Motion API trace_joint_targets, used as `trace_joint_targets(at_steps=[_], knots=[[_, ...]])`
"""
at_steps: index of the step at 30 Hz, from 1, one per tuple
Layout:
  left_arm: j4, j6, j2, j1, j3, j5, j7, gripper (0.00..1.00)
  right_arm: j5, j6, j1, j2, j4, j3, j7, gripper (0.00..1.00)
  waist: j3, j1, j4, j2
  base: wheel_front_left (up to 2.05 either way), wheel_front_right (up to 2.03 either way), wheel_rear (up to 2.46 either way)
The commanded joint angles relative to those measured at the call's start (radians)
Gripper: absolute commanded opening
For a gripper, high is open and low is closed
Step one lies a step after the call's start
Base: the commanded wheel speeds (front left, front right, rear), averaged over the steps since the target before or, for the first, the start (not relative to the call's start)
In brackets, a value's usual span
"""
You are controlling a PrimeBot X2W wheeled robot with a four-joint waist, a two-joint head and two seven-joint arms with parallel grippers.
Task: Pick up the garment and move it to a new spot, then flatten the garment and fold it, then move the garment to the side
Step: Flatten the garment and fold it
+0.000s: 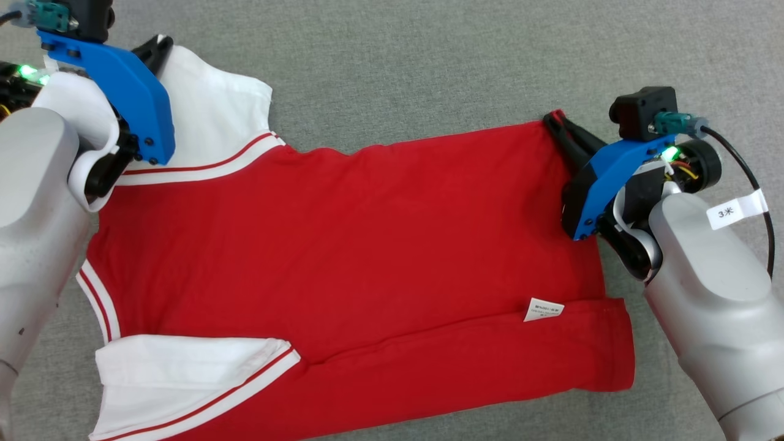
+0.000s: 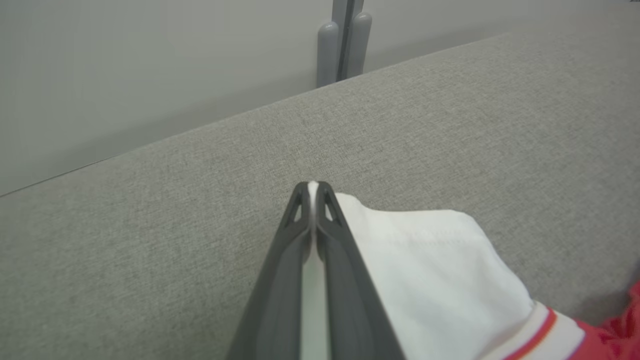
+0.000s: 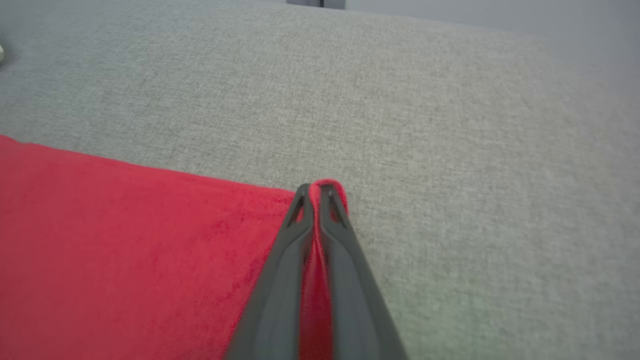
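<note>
As if to pull the garment (image 1: 343,245) flat, the left pincer (image 2: 312,186) pinches its white sleeve (image 2: 440,270) and the right pincer (image 3: 316,187) its red corner (image 3: 334,186).

- Head camera looks steeply down over the whole shirt (image 1: 343,245).
- Left wrist camera, close, faces its sleeve (image 2: 440,270) at 10 o'clock.
- Right wrist camera, close, faces its corner (image 3: 270,205) at 2 o'clock.

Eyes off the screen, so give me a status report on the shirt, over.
Left gripper shut on garment's white sleeve. Right gripper shut on its red hem corner. Garment spread on grey surface, nothing in the way.
</note>
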Motion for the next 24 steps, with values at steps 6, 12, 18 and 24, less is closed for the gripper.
trace_joint_targets(at_steps=[6, 12, 18, 24], knots=[[0.002, -0.001, -0.006, -0.003, 0.02, -0.008, -0.121, 0.0, -0.027, 0.0, -0.038, -0.004, 0.051, -0.026, -0.127, 0.0, -0.028, -0.0001, 0.018, -0.0001, 0.0, 0.0, 0.0], [-0.049, 0.003, -0.018, 0.086, 0.039, -0.031, -0.247, 0.0, -0.012, 0.0, 0.021, -0.007, 0.087, -0.007, -0.223, 0.0, -0.089, -0.0001, 0.048, -0.0001, 0.0, 0.0, 0.0], [-0.18, 0.034, 0.002, 0.222, 0.059, -0.068, -0.324, 0.0, 0.014, 0.0, 0.094, -0.023, 0.069, -0.006, -0.285, 0.0, -0.136, -0.0001, 0.07, -0.0001, 0.0, 0.0, 0.0], [-0.381, 0.124, 0.065, 0.393, 0.08, -0.098, -0.371, 0.0, 0.026, 0.0, 0.18, -0.036, 0.031, -0.024, -0.318, 0.0, -0.167, -0.0001, 0.087, -0.0001, 0.0, 0.0, 0.0]])
